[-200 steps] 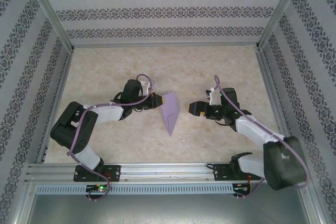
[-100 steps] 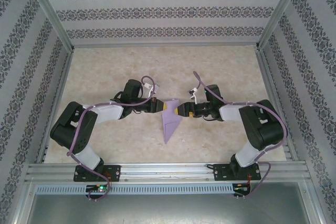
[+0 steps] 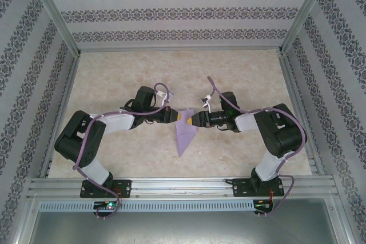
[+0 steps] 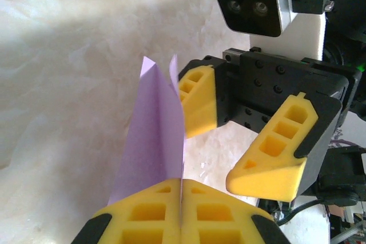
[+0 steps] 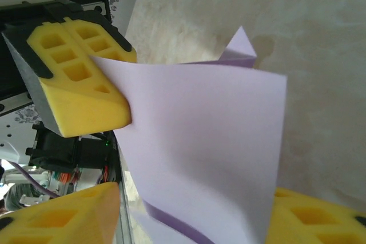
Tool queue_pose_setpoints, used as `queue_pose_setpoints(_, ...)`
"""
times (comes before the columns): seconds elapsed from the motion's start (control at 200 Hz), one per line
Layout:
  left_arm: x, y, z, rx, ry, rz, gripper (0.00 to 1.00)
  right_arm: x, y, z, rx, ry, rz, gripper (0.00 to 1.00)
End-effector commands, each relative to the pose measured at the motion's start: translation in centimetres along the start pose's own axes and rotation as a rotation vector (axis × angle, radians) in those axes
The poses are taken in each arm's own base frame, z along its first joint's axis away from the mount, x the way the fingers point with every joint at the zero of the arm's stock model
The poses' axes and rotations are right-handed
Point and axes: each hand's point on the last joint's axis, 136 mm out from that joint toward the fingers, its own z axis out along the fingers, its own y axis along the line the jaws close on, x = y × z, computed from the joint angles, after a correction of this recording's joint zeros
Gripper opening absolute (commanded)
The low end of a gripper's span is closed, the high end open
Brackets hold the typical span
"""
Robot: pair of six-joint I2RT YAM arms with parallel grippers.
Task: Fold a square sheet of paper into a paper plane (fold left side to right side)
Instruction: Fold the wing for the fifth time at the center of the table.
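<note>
Left wrist — lilac paper plane [image 4: 154,141], seemingly creased

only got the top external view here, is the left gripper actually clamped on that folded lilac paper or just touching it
Observer: Clamped. Its wrist view shows the left gripper with yellow fingers shut on the folded lilac paper.
Operator: and the other one, closed yet
Observer: No, the right gripper has its jaws apart, one finger close beside the paper's edge.
Operator: any paper between them
Observer: Yes, the right wrist view shows a raised flap running between its two fingers.
</note>
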Motion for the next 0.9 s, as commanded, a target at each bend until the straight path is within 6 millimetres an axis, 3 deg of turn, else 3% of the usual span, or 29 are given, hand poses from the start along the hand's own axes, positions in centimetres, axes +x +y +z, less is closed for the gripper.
queue_pose_setpoints(0.0,-0.4,0.8,-0.1,-0.029,0.000,0.014,0.02,-1.5,1.0,-0.7,-0.030,-0.033,-0.053,0.55)
queue_pose_setpoints(0.3,-0.3,0.8,0.0,-0.024,0.009,0.014,0.09,-2.0,0.5,-0.6,-0.021,-0.041,-0.033,0.41)
queue_pose_setpoints(0.395,-0.2,0.9,-0.1,-0.032,0.014,0.017,0.12,-2.1,0.2,-0.5,-0.010,-0.044,-0.022,0.30)
queue_pose_setpoints(0.465,-0.2,1.2,-0.3,-0.062,0.009,0.023,0.21,-2.2,-0.2,-0.5,0.009,-0.051,-0.009,0.23)
queue_pose_setpoints(0.62,-1.4,1.0,-2.3,-0.163,-0.075,0.085,0.32,-2.1,-0.6,-0.8,0.038,-0.063,0.047,0.05)
queue_pose_setpoints(0.789,-2.0,0.0,-5.1,-0.281,-0.110,0.172,0.35,-1.9,-1.3,-1.0,0.101,-0.071,0.129,0.01)
queue_pose_setpoints(0.894,-1.1,-0.8,-5.8,-0.343,-0.081,0.239,0.35,-1.7,-2.2,-1.3,0.156,-0.080,0.222,0.00)
